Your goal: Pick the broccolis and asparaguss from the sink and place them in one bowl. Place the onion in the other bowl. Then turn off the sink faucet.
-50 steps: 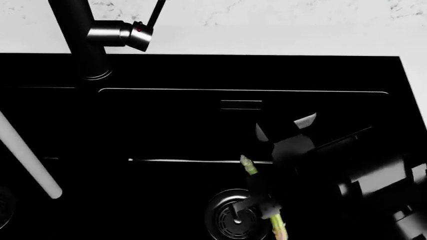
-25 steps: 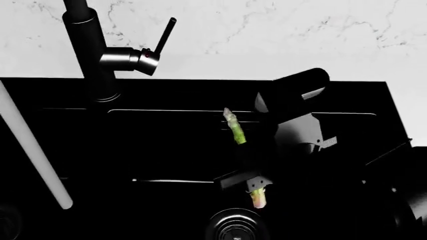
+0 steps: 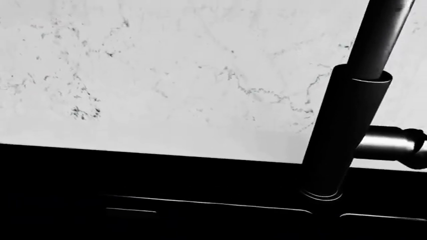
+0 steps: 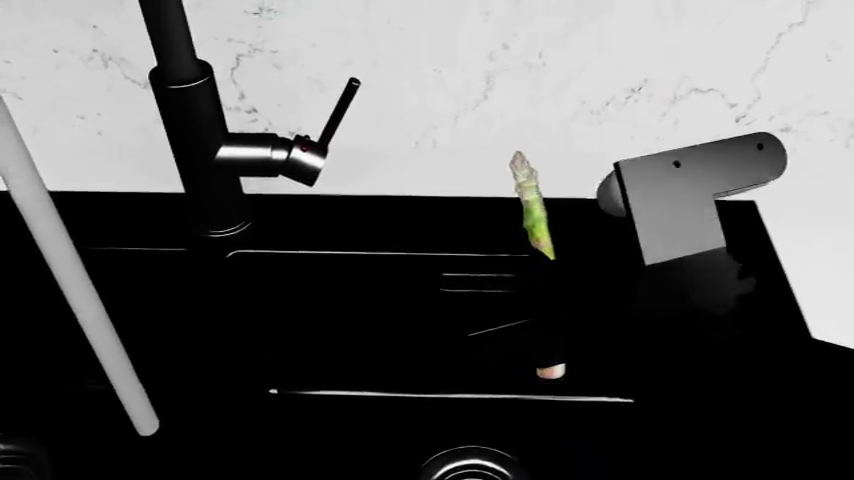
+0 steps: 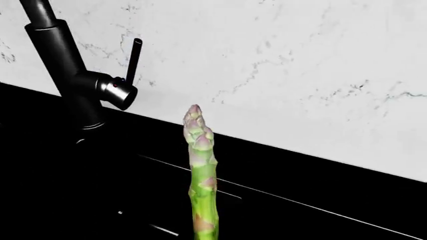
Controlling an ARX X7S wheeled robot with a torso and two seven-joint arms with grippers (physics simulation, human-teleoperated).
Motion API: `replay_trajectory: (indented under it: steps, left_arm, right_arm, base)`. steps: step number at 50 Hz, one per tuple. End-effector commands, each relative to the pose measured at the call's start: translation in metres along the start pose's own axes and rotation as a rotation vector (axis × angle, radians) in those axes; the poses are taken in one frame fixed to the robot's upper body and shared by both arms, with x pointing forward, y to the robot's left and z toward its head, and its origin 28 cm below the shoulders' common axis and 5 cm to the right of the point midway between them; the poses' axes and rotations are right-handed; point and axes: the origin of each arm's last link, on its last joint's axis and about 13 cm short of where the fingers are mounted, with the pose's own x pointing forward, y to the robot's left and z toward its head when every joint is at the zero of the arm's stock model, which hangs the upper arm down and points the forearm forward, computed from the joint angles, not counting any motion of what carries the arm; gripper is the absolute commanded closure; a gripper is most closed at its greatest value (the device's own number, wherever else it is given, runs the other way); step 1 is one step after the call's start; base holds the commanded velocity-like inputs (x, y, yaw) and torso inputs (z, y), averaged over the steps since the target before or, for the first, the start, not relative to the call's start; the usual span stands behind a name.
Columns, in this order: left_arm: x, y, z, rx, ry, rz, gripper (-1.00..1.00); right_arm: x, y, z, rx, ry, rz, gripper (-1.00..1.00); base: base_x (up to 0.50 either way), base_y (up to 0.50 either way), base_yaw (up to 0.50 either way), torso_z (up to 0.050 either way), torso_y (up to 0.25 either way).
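Higher than half a second ago, the asparagus spear (image 4: 534, 217) now stands almost upright with its scaly tip against the white marble backsplash (image 4: 534, 80), where before the whole spear lay over the black basin. The right gripper (image 4: 547, 320) is nearly lost in the dark of the sink (image 4: 334, 330), but it is clamped on the spear's lower half: the green top rises out of it and the pale cut end (image 4: 551, 372) shows below. The grey wrist link of the right arm (image 4: 687, 195) juts out beside the spear, over the sink's back edge.

Nearest the head camera, the ribbed rim of a round drain (image 4: 467, 465) shows at the frame's bottom edge. A pale grey rod (image 4: 74, 280) slants down at the left.

Farther back, the black faucet (image 4: 200, 150) stands on the sink's rear ledge, its thin lever (image 4: 338, 112) tilted up from the steel-grey side joint (image 4: 267, 157).

From the right wrist camera the spear fills the foreground. The left gripper is out of sight; its camera looks at the faucet column and the marble.
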Motion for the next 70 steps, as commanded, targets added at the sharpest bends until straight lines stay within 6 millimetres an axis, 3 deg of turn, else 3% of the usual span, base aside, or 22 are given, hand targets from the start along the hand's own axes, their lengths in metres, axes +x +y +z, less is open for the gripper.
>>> replay_trajectory:
  steps: [1, 21, 35, 46, 70]
  left_arm:
    - [-0.002, -0.002, -0.001, -0.007, -0.002, -0.005, -1.0]
    - [-0.005, 0.003, 0.001, -0.011, 0.014, 0.009, -1.0]
    - [-0.012, 0.019, -0.006, 0.189, 0.242, 0.046, -1.0]
    - [-0.007, 0.027, -0.009, 0.156, 0.32, 0.041, -1.0]
    - [-0.011, 0.016, -0.015, 0.18, 0.309, -0.001, -1.0]
  right_arm:
    - [-0.012, 0.0, -0.003, 0.01, -0.033, -0.046, 1.0]
    - [-0.019, 0.001, -0.006, 0.041, -0.06, -0.066, 1.0]
    - [-0.026, 0.004, -0.006, -0.006, -0.055, -0.106, 1.0]
    - [-0.029, 0.006, -0.007, -0.009, -0.057, -0.09, 1.0]
    - [-0.028, 0.008, -0.016, -0.009, -0.05, -0.093, 1.0]
  base:
    - [0.0, 0.0, 0.0, 0.007, 0.117]
    - [0.0, 0.0, 0.0, 0.007, 0.088]
    - [0.0, 0.0, 0.0, 0.0, 0.0]
    - [0.0, 0.0, 0.0, 0.0, 0.0]
    - [0.0, 0.34, 0.0, 0.0, 0.0]
